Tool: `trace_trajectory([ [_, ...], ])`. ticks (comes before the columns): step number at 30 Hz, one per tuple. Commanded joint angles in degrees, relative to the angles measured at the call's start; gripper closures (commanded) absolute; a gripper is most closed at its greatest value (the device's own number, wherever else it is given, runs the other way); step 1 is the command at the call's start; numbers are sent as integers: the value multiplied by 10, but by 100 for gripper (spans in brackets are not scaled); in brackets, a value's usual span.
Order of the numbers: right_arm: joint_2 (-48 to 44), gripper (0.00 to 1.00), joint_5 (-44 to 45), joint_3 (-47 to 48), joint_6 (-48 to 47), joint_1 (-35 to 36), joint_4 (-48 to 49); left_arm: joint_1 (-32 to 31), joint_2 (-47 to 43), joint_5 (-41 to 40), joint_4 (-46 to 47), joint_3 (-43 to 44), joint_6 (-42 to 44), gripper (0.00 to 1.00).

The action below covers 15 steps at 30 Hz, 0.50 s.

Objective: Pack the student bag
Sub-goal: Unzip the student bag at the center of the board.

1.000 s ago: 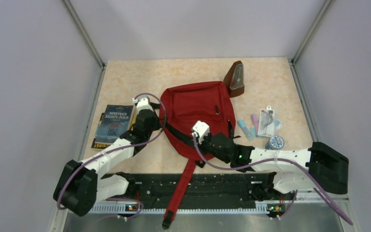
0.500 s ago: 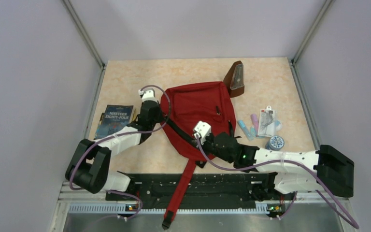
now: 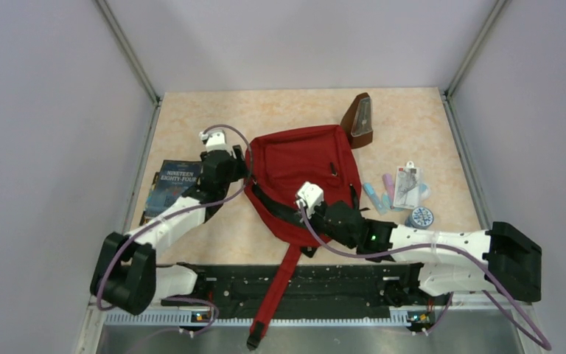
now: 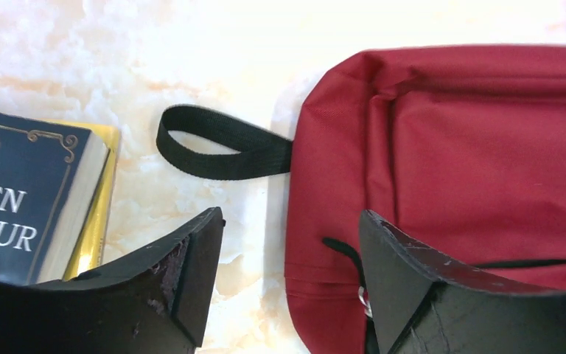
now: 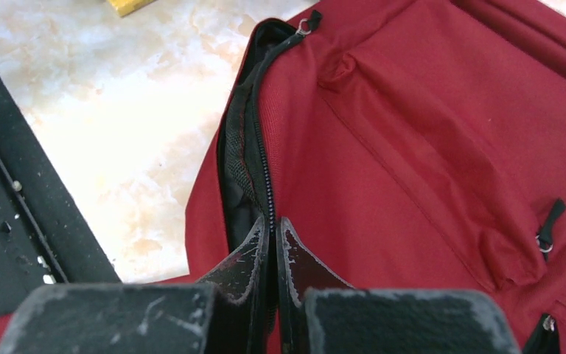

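Note:
The student bag (image 3: 302, 162) lies flat mid-table, dark red, its long red strap (image 3: 280, 287) trailing over the near edge. My left gripper (image 3: 242, 171) is open at the bag's upper-left corner. In the left wrist view this gripper (image 4: 287, 254) straddles the bag's edge (image 4: 449, 147) and bare table, below a black loop handle (image 4: 221, 144); nothing is held. My right gripper (image 3: 306, 216) is shut on the bag's zipper edge. In the right wrist view it (image 5: 273, 225) pinches the black zipper (image 5: 264, 147) beside a partly open slit; the zipper pull (image 5: 304, 28) sits farther along.
A dark blue book (image 3: 173, 184) on a yellow one (image 4: 96, 221) lies left of the bag. A brown wedge-shaped object (image 3: 359, 122) stands behind it. Pink and blue tubes (image 3: 379, 192), a packaged item (image 3: 409, 184) and a round blue tin (image 3: 419, 217) lie right. A black rail (image 3: 354, 284) lines the near edge.
My left gripper has gone from shut to open and shifted slightly left at the bag's corner. The right arm keeps its pinch on the zipper, hardly moved.

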Motion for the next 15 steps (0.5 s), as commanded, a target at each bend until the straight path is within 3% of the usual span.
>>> trace_trajectory([
  [1,3,100,36,64,-9,-8,-11,-4,-109,28,-4,-28,16,27],
  [8,110,100,-102,195,-49,-126,-57,-17,-255,179,24,-123,-20,27],
  [15,287,100,-149,339,-108,-243,-69,-48,-276,217,53,-177,-62,25],
])
